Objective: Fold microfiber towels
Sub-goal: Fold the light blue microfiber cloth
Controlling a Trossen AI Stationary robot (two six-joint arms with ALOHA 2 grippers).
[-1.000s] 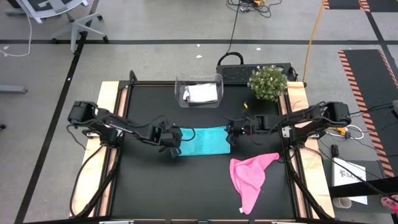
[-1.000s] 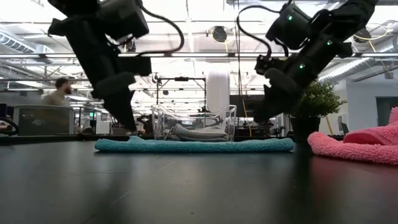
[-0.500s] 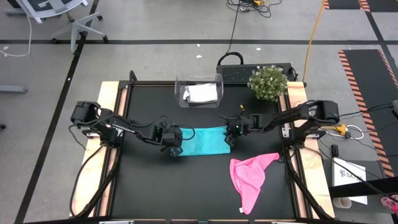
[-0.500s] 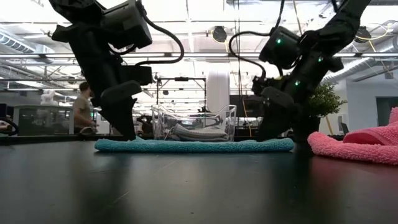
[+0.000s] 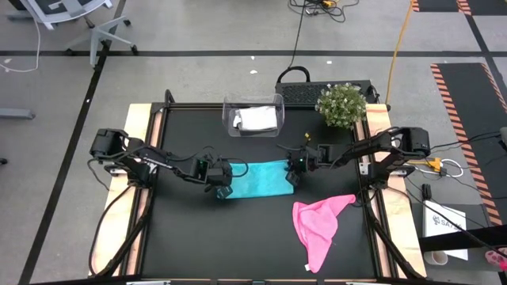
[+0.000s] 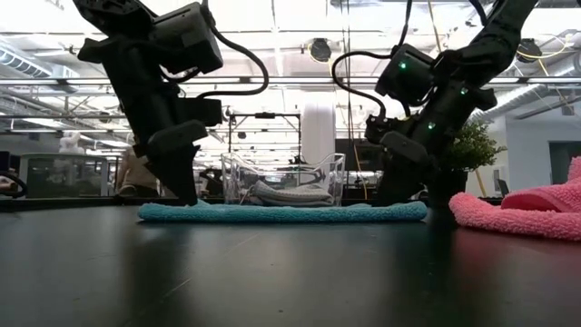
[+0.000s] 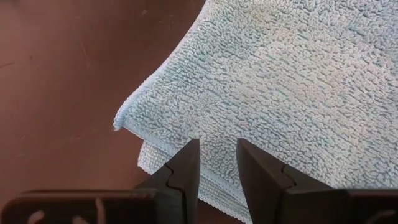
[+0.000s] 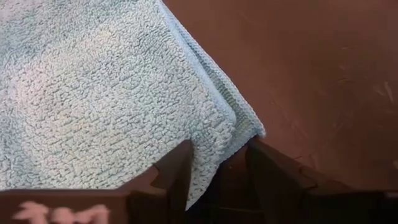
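Teal towel (image 5: 255, 179) is lying flat on the black bench (image 5: 190, 237), already doubled over, with its long axis running left to right between the two arms. Left gripper (image 5: 223, 186) is sitting at the towel's left end and right gripper (image 5: 291, 176) at its right end, so each arm is nearest its own short edge. In the left wrist view the fingers (image 7: 185, 171) are standing narrowly apart with the layered corner (image 7: 134, 124) just ahead of them, nothing pinched between them. In the right wrist view the fingers (image 8: 177, 171) are spread a little wider and are straddling the stacked edge (image 8: 233, 121), tips down by the cloth but not clamping it. Any coming fold is probably turning on one short end being carried along that long axis toward the other. Pink towel (image 5: 318, 226) is lying crumpled near the right front, well apart, and a grey-white towel (image 5: 257, 119) is resting in the clear bin (image 5: 228, 112) at the back.
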